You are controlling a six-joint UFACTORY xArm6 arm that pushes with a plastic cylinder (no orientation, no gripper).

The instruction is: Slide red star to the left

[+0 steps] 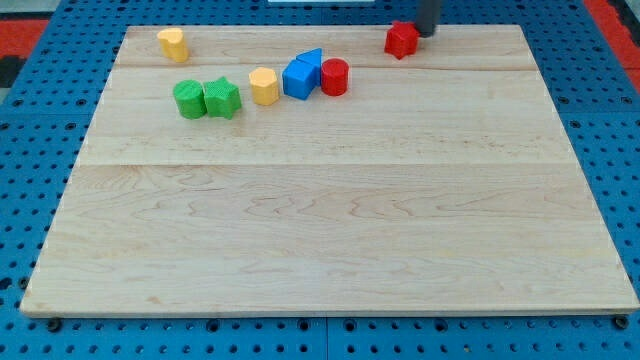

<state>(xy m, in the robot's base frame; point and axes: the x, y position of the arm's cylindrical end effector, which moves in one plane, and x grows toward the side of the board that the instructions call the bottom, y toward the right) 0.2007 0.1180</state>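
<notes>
Nearest the view's bottom, I see only the pale wooden board (330, 230) with its long grain lines. Farther up sit two green blocks (207, 98) touching, a yellow block (264, 86), then a blue block (302, 75) touching a red cylinder (334, 77). Another yellow block (172, 44) sits top left. Farthest, the red star (401, 39) lies compact, with no long axis I can tell. My tip (427, 32) presses against its right side, holding nothing.
</notes>
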